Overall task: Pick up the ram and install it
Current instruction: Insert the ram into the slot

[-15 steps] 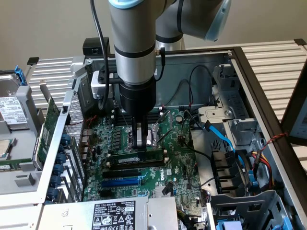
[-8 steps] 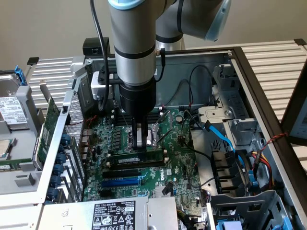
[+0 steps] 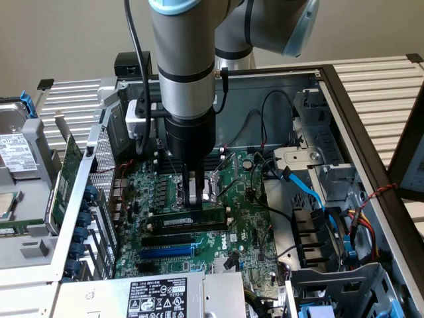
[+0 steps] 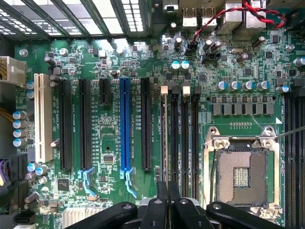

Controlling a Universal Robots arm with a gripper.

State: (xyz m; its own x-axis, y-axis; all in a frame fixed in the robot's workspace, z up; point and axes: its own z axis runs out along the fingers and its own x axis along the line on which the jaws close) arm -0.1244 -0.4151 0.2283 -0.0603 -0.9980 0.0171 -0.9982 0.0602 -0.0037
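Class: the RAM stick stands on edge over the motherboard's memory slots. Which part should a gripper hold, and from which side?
Pinch the ram's flat faces at the middle of its upper long edge, from straight above. It is thin and upright, and its lower edge must stay free to seat. The gripper grips there.

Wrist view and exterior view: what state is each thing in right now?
gripper: shut on the ram
ram: upright on edge at a memory slot, seating unclear
CPU socket: bare, nothing mounted
blue slot: empty
computer case: side open
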